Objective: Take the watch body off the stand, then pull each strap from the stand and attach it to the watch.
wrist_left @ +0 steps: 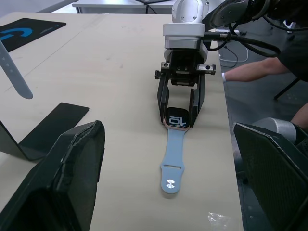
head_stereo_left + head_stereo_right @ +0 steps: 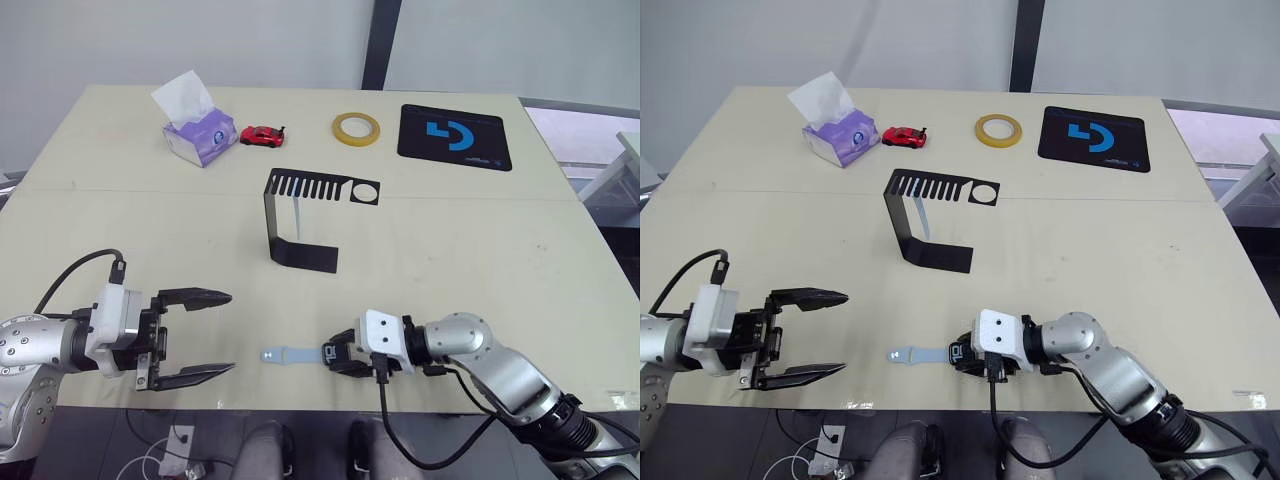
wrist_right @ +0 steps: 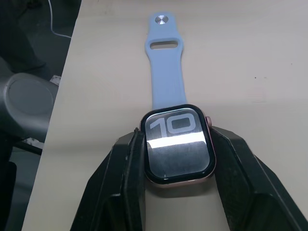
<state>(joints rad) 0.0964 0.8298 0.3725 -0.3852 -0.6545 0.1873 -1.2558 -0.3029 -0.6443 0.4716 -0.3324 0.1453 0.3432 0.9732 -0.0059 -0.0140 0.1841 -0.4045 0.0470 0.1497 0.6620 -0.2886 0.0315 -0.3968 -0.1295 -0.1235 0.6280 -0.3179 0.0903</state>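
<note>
Pale beige, our surface (image 2: 480, 250) carries a tissue box (image 2: 198, 135), toy car (image 2: 262, 135), tape roll (image 2: 356, 128) and mousepad (image 2: 454, 137) along its far side, before a grey wall. Near the front edge our right gripper (image 2: 338, 356) clamps the watch body (image 3: 179, 143), one strap (image 3: 166, 62) attached and lying flat. Our left gripper (image 2: 203, 335) hangs released nearby; the stand (image 2: 300, 215) at mid-surface holds the other strap (image 2: 299, 216).

Along the far side of the pale beige table (image 2: 470, 250) sits a black rectangular mousepad with a blue logo (image 2: 455, 137). Just beside it lies a yellow tape roll (image 2: 357, 129), then a small red toy car (image 2: 262, 135), then a purple tissue box (image 2: 200, 137) with white tissue poking up.
</note>
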